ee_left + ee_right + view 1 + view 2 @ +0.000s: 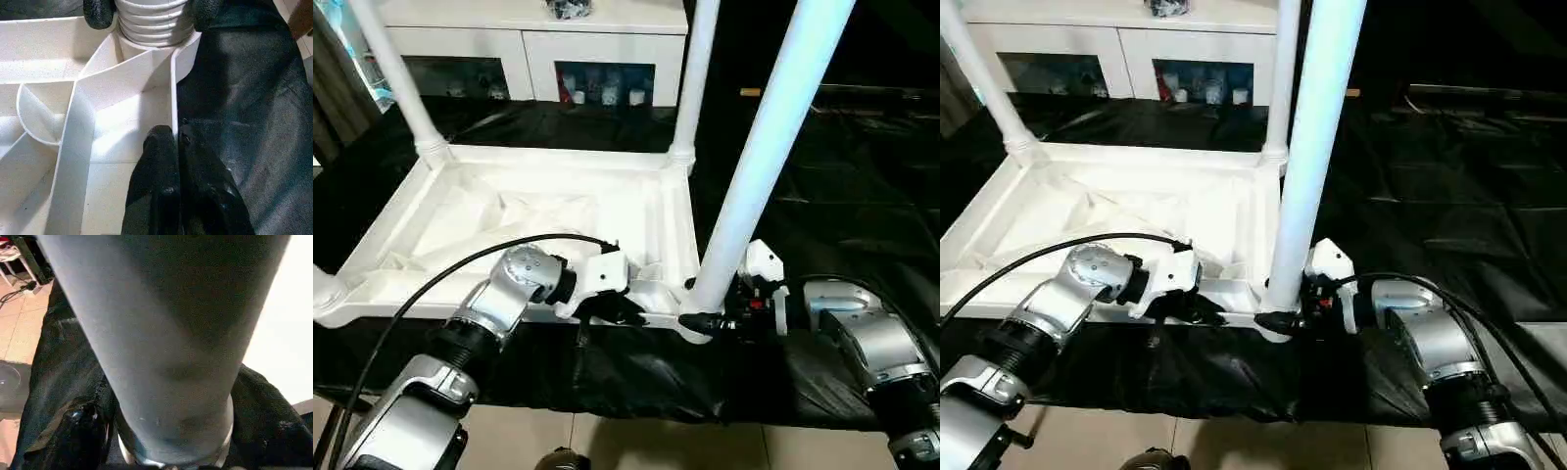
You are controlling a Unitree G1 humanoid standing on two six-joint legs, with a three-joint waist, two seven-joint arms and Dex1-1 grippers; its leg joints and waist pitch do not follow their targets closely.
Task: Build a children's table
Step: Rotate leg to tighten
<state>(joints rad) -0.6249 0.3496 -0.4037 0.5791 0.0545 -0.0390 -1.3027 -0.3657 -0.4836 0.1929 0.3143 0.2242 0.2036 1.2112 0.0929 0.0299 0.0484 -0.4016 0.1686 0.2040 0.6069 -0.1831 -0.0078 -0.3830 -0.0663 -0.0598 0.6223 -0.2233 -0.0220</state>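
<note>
Four legs stand upright in corner sockets of the tabletop [538, 211], which lies ribbed side up on the black-covered work table [842, 186]: far left leg [396, 78], far right leg [695, 78], near left leg, near right leg [773, 157]. Left gripper [172, 134]: fingers pinched together on the tabletop's near rim wall, just beside the near right socket. Right gripper [1285, 320]: fingers clasped around the base of the near right leg at its socket. Background: white cabinet [538, 44] with glass doors.
</note>
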